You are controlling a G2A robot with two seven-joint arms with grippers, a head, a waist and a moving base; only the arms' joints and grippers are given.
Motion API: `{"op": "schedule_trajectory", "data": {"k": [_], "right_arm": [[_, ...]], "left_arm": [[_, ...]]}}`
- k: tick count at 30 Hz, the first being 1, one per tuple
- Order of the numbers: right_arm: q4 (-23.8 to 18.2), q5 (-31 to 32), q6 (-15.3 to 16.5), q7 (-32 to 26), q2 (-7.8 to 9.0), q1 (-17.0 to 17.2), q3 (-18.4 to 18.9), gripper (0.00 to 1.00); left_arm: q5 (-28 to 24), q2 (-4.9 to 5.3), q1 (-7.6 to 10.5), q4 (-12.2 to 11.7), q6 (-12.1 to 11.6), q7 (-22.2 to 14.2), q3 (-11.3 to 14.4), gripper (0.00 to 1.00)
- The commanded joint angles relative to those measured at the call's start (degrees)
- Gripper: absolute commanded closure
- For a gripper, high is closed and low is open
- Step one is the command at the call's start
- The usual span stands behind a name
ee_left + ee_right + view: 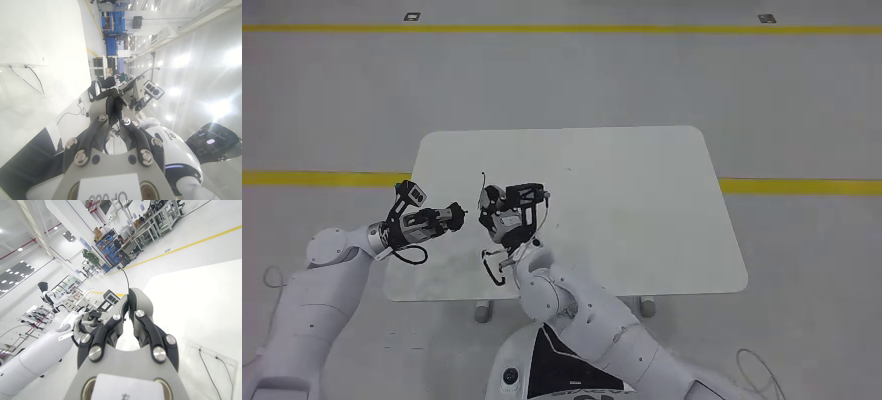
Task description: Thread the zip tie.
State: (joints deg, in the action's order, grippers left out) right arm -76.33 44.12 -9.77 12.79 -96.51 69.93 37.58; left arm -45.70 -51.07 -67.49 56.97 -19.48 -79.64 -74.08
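A thin black zip tie (pixel 126 281) stands up out of my right gripper (pixel 129 299), which is shut on its lower part; the small head is at the free upper end. From above, the zip tie (pixel 483 186) rises from the right gripper (pixel 485 210) over the table's left part. My left gripper (pixel 459 214) is level with it, a short gap to its left, pointing at it. In the left wrist view the left gripper (pixel 112 103) has its dark pads pressed together, and I see a black thing between them.
The white table (pixel 622 200) has free room on its right side. A clear flat tray (pixel 229 361) with two more black zip ties lies on the table near the right gripper, and the same tray (pixel 37 65) appears in the left wrist view.
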Motion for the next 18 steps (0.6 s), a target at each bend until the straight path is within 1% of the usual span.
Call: {"op": "schedule_trajectory", "data": {"k": [1,6,15,18], "right_arm": [[0.35,0.04,0.38,1.08,-0.21,0.24,-0.12,1.00],[1.88,-0.10,0.62,2.90,-1.01,0.20,-0.66,1.00],[1.88,-0.10,0.62,2.90,-1.01,0.20,-0.66,1.00],[1.45,0.94,0.84,2.96,-0.93,0.89,-0.40,1.00]], "left_arm": [[0.00,0.00,0.00,0.00,0.00,0.00,0.00,1.00],[0.00,0.00,0.00,0.00,0.00,0.00,0.00,1.00],[0.00,0.00,0.00,0.00,0.00,0.00,0.00,1.00],[0.00,0.00,0.00,0.00,0.00,0.00,0.00,1.00]]}}
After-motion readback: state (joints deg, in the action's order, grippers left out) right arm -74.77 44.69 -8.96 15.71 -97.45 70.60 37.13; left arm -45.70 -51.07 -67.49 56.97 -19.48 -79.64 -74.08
